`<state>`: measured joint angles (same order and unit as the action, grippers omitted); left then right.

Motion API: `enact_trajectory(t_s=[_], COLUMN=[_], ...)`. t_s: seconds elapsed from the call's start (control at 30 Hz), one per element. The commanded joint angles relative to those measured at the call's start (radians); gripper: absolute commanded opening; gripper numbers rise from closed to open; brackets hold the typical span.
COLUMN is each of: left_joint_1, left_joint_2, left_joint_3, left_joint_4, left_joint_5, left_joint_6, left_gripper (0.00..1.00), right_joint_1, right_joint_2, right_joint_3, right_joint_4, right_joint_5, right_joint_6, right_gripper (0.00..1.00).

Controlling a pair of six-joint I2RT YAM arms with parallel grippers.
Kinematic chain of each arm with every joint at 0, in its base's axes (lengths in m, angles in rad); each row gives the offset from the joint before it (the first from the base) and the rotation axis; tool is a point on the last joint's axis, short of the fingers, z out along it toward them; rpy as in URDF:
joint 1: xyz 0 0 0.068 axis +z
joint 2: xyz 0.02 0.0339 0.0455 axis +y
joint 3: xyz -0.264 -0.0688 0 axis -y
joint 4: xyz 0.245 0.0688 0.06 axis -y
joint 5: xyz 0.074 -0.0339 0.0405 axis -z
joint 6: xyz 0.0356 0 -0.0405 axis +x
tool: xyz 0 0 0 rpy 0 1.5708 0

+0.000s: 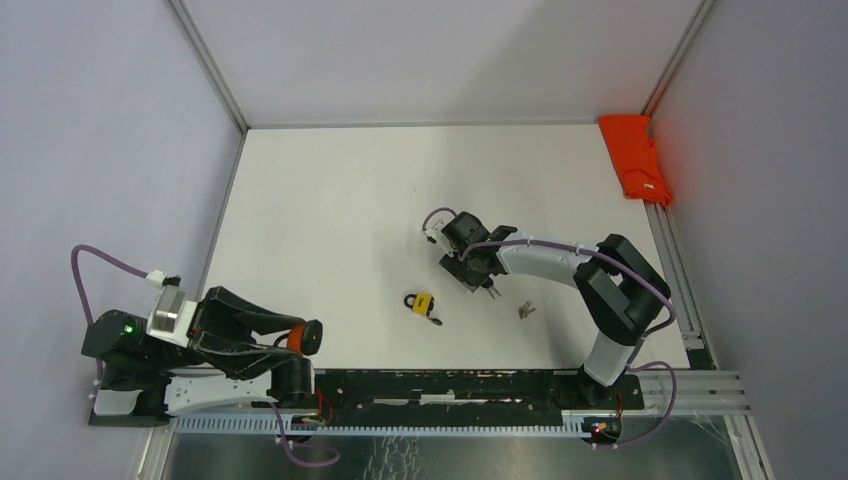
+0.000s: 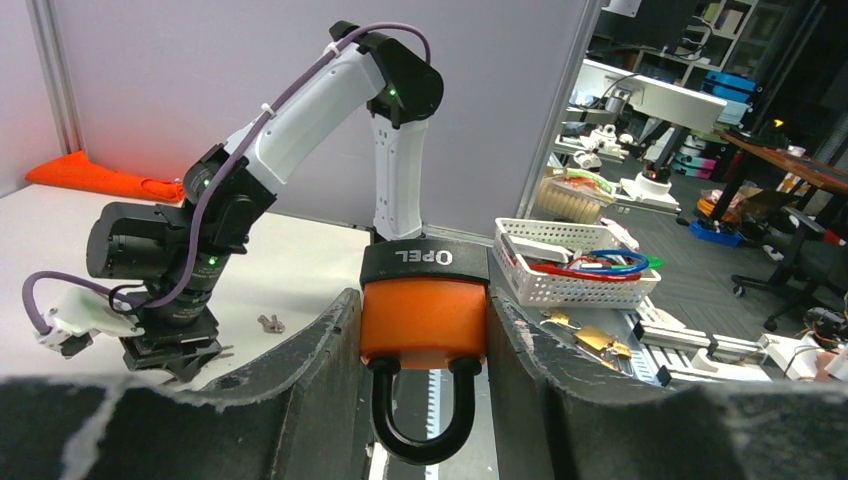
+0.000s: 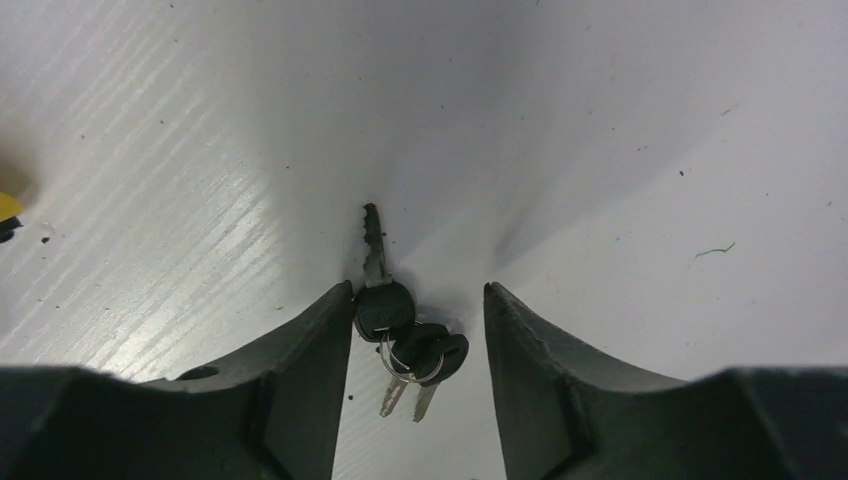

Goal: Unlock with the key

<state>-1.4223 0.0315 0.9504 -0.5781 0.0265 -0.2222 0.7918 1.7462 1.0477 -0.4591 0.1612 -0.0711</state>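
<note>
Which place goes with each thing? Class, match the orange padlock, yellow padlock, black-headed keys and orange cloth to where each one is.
Things:
1 orange padlock
2 yellow padlock
3 black-headed keys
4 orange cloth

Places:
A far right corner of the table
B on the table, inside the open right gripper
C clamped in the left gripper
D lying free on the table, in no gripper

Pairs: 1-C, 2-D, 3-B, 4-A
</note>
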Motion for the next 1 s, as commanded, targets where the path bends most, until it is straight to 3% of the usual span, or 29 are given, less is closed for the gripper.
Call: enact_trajectory(t_s=[0.0,0.33,0.53,0.77,0.97], left_joint_1=[-0.006,-0.005,-0.005,-0.006,-0.006], left_joint_2=[-0.014,-0.012,-0.006,-0.008,-0.008], left_joint_3=[0.018,0.01,0.008,0.008,0.005], left_joint_4=[0.04,0.052,0.058,0.057,0.046], left_joint_5=[-0.022,-0.023,-0.023,-0.023,-0.023], left_joint_6=[0.014,0.016,0.016,0.012,0.015], left_gripper=[0.02,0.02,0.02,0.02,0.02], right_joint_1=[-0.009,-0.042,-0.049,-0.05,-0.05], right_joint_2=[0.02,-0.059,-0.046,-0.028,-0.097], right_joint_3=[0.011,-0.143,-0.187,-0.173,-0.136], right_joint_4=[0.017,0.055,0.086,0.094,0.084], right_joint_5=[-0.016,-0.106,-0.158,-0.131,-0.081], right_joint_6=[-0.002,0.053,0.063,0.068,0.07], right_gripper=[0.54,0.49,0.33,0.0,0.0])
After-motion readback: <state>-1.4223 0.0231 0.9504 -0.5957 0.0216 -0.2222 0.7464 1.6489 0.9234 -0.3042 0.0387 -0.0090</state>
